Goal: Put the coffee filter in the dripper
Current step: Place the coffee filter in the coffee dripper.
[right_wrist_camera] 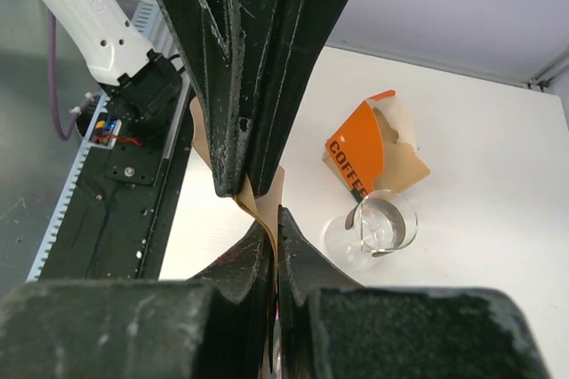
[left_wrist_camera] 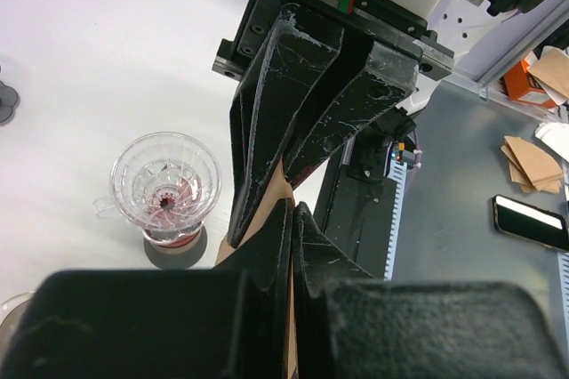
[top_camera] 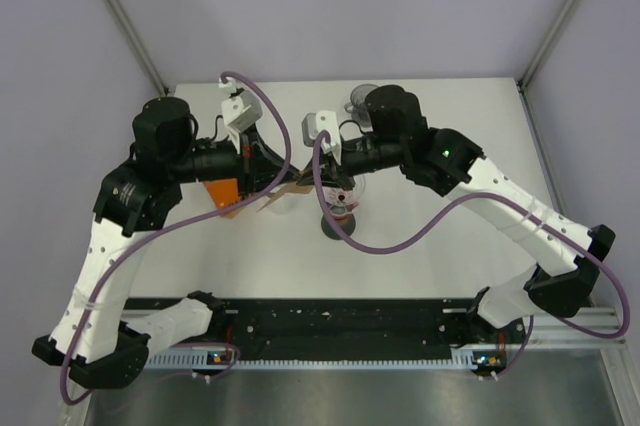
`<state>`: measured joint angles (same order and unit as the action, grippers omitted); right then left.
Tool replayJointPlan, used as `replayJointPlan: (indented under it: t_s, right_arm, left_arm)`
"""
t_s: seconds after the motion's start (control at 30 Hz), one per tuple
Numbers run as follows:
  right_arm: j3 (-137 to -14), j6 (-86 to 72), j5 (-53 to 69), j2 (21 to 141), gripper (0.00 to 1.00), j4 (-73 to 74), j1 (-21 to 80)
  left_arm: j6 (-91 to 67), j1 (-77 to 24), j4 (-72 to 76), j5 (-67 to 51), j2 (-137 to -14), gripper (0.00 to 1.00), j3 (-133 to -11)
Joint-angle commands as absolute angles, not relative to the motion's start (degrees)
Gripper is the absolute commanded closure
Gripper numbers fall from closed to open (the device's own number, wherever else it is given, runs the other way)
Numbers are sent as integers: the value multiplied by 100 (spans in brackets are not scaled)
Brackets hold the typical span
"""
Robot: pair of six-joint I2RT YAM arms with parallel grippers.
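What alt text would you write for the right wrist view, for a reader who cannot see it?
Two black grippers, the right gripper from below and the left gripper from above, both pinch a brown coffee filter. Behind, an orange coffee box and a clear glass cup sit on the white table.

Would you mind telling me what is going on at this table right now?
Both arms are handling one brown paper coffee filter. The left hand and the right hand are each shut on it, holding it between them above the table. The glass dripper stands on its grey base nearby, with no filter in it yet. The orange filter box and a glass cup sit off to the side.
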<state>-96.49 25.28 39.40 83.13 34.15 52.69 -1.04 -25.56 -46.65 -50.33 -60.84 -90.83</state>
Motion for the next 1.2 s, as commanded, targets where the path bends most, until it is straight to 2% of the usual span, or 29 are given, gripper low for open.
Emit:
replayJointPlan:
  t_s: [0.0, 0.13, 0.27, 0.47, 0.5, 0.67, 0.8, 0.9, 0.97, 1.07, 1.17]
  right_arm:
    - [-9940, 2417, 3509, 8341, 100, 3252, 5273]
    - [-9905, 2373, 2962, 8358, 100, 3138, 5361]
    - [-10089, 2058, 2603, 8499, 100, 3164, 5361]
    - [-10213, 1942, 2847, 8552, 100, 3190, 5361]
    - [-10195, 1960, 2856, 8543, 100, 3190, 5361]
    - [-10029, 1855, 2638, 8420, 100, 3007, 5361]
    - [-9686, 1014, 1357, 8060, 100, 2068, 5370]
    - [-9309, 64, -382, 7779, 100, 1040, 5361]
    - [-8993, -306, -1384, 7621, 100, 443, 5405]
    - [-8535, -317, -2231, 7497, 100, -585, 5493]
    - [-8411, 330, -2705, 7628, 100, -1447, 5843]
  left_arm:
    - [-185, -2575, -4421, -4843, -6117, 100, -9334]
    - [-53, -2575, -4438, -4457, -6179, 100, -9623]
    - [614, -2601, -4789, -4614, -6205, 100, -9774]
    - [1108, -2681, -5071, -4307, -6170, 100, -9747]
    - [1064, -2681, -5002, -4289, -6196, 98, -9808]
    - [914, -2672, -4773, -4088, -6091, 60, -9923]
    - [503, -2611, -4107, -3115, -5705, 51, -9362]
    - [19, -2575, -3482, -2183, -5564, 43, -9176]
    - [-148, -2566, -3358, -1978, -5625, 41, -9281]
    - [-316, -2566, -3270, -1960, -5765, 37, -9343]
    - [-754, -2566, -3217, -1977, -5949, 32, -9352]
